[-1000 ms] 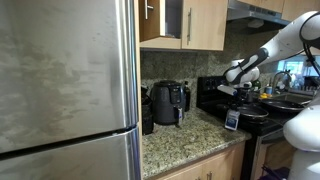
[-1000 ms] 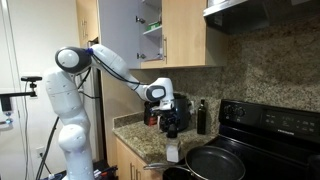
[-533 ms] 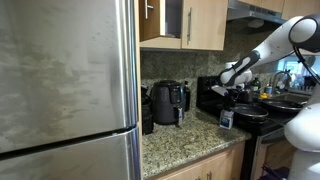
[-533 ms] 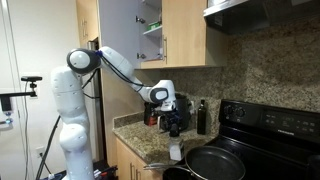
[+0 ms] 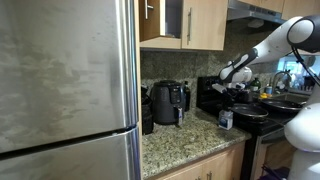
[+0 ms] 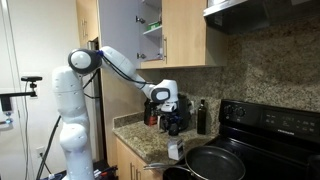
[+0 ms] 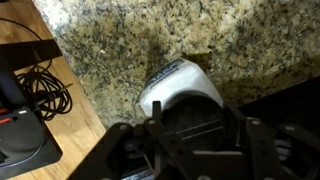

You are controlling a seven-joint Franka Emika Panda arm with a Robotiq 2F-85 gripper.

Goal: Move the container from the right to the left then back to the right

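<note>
The container [image 5: 226, 119] is a small whitish jar standing on the granite counter near its edge, beside the black stove [image 5: 245, 112]. It also shows in an exterior view [image 6: 174, 151] and in the wrist view [image 7: 175, 85], near the counter's rim. My gripper [image 5: 227, 108] comes down on it from above and is shut on it. In the wrist view the two black fingers [image 7: 195, 118] grip its sides. The gripper also shows in an exterior view [image 6: 173, 140], in front of the black air fryer.
The black air fryer [image 5: 168, 102] stands at the counter's back. A steel fridge [image 5: 65, 90] fills the near side. A dark bottle [image 6: 201, 116] and a frying pan [image 6: 215, 163] sit near the stove [image 6: 275, 125]. Cables [image 7: 45, 85] lie on the floor below.
My gripper has carried the container a little toward the air fryer side and slightly lower, now set down on the counter near its edge.
</note>
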